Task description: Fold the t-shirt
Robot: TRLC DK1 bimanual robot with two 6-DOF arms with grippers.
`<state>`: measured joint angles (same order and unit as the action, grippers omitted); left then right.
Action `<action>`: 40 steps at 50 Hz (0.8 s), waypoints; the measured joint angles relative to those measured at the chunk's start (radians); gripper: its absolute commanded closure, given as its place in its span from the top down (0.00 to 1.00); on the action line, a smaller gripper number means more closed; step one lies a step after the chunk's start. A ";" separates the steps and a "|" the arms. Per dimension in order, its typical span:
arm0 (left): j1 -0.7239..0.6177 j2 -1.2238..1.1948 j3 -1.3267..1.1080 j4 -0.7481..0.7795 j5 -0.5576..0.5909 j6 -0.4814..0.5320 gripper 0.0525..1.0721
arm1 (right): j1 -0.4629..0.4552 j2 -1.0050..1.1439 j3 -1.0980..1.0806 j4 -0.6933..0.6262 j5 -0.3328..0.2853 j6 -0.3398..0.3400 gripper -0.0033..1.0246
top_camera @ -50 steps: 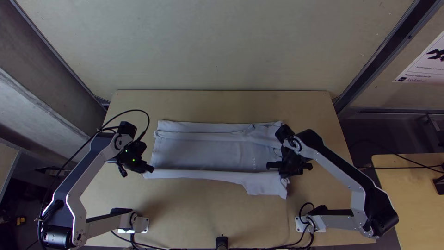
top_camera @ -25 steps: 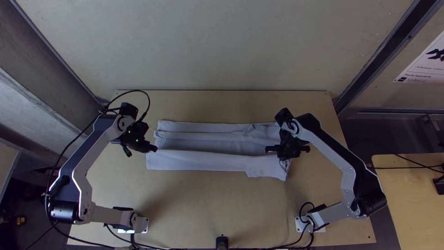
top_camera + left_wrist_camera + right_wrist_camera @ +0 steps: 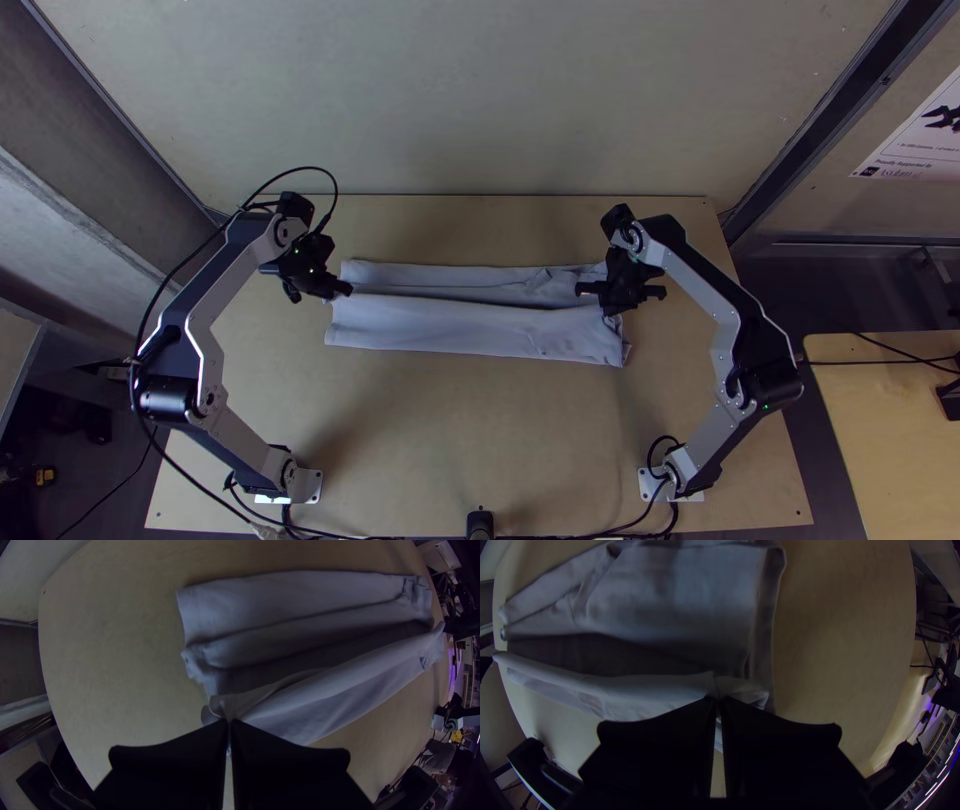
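While both arms stand bent over the bench (image 3: 400,430) from above, left tool (image 3: 344,291) and right tool (image 3: 612,306) flank the t-shirt (image 3: 470,327). Left wrist view: closed, pinching its near flap's corner. Right wrist view: likewise, opposite end.

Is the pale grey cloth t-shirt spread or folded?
Partly folded: the t-shirt forms a long strip, one fold pinched by the black left gripper and black right gripper.

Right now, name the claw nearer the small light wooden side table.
Right. The right claw grips the pale grey cloth t-shirt at the end towards the side table; the left claw grips the opposite end, farther away.
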<state>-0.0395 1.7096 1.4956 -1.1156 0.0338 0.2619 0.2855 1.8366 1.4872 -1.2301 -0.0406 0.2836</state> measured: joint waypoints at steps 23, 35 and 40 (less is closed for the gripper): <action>-0.027 0.205 0.227 -0.011 0.000 -0.019 0.03 | -0.077 0.219 0.248 0.002 0.000 -0.050 0.03; -0.031 0.254 0.278 -0.011 -0.001 -0.031 0.96 | -0.085 0.301 0.290 0.003 0.004 -0.062 0.65; -0.031 0.255 0.278 -0.011 -0.004 -0.045 0.96 | -0.092 0.321 0.290 0.002 0.007 -0.077 0.78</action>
<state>-0.0704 1.9648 1.7733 -1.1271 0.0299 0.2173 0.1936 2.1574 1.7775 -1.2278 -0.0338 0.2066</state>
